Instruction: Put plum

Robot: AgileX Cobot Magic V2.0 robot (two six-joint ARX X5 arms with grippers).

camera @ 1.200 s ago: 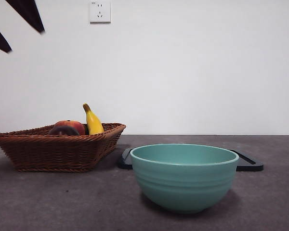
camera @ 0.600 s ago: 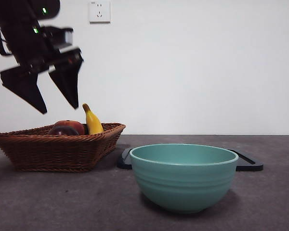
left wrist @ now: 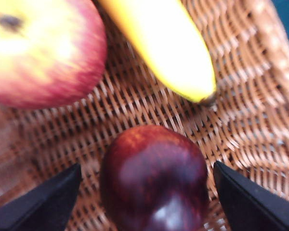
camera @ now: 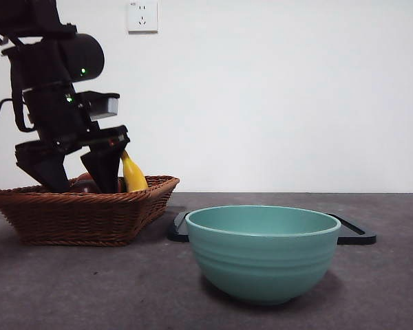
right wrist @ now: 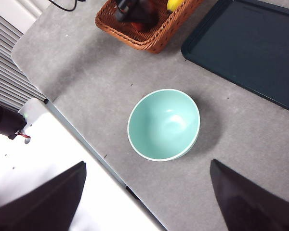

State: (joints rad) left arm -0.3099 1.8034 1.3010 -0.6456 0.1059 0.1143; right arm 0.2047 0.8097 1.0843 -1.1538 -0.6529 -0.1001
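Note:
The plum (left wrist: 154, 178), dark maroon and glossy, lies on the floor of the wicker basket (camera: 82, 216). My left gripper (left wrist: 147, 166) is open and lowered into the basket, with one jaw on each side of the plum, not closed on it. In the front view the left gripper (camera: 80, 184) reaches down behind the basket rim and hides part of the plum. My right gripper (right wrist: 148, 162) is open and empty, high above the table.
A yellow banana (left wrist: 164, 48) and a red-yellow apple (left wrist: 43, 53) lie in the basket beside the plum. A teal bowl (camera: 263, 251) stands at the front centre. A dark tray (camera: 354, 234) lies behind it, to the right of the basket.
The left arm has come down from the top left corner into the basket, and its open jaws now sit on either side of the plum. Nothing else has moved.

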